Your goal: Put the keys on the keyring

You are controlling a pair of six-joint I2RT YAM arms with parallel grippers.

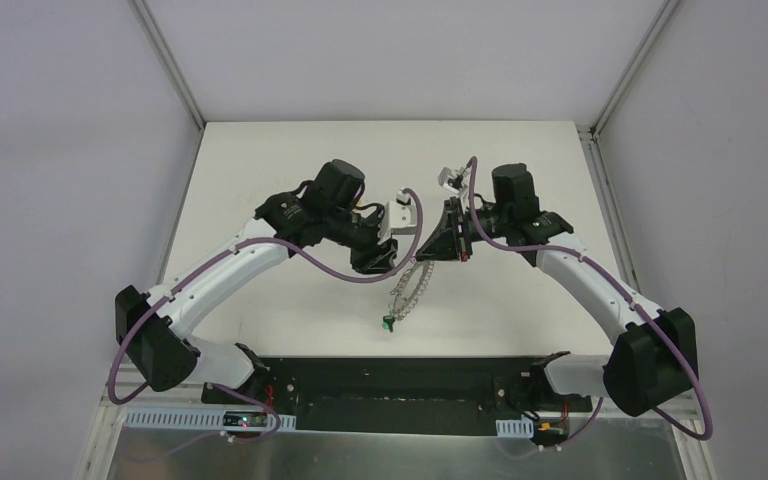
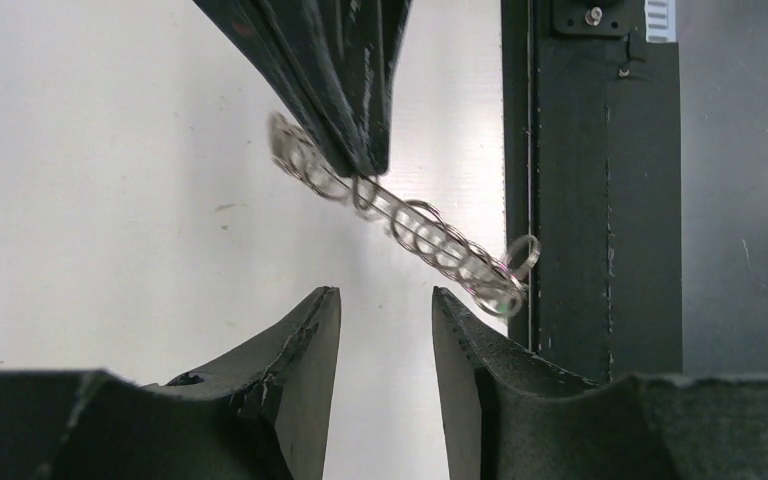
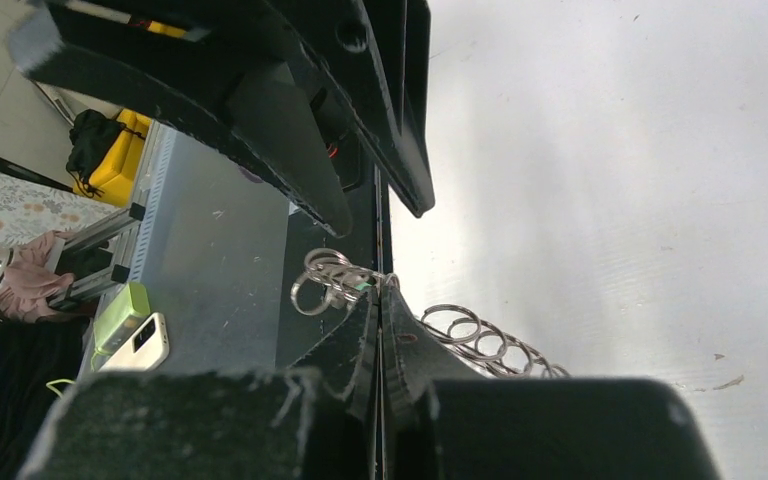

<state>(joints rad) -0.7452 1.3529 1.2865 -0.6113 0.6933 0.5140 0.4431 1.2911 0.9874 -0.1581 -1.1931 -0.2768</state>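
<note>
- The keyring point(image 1: 410, 290) is pinched at its upper end in the right hand point(image 3: 380, 300), whose two fingers are pressed tight together on it.
- From that grip the ring slants down and toward the near edge, its silver wire loops showing as round coils in both wrist views.
- A green-headed key point(image 1: 388, 322) hangs at the ring's low end. It hangs clear of the counter point(image 1: 290, 170).
- The left hand point(image 2: 385, 300) has its fingers parted, with only bare counter showing in the gap. It holds nothing.
- The keyring crosses just ahead of the left fingertips. Its lower end passes close by the right-side finger, and I cannot say whether they touch.
- The left arm point(image 1: 220, 270) and right arm point(image 1: 580, 275) both reach out and bend inward. Their hands face each other closely over the middle of the counter, the left just beside the ring's gripped end.
</note>
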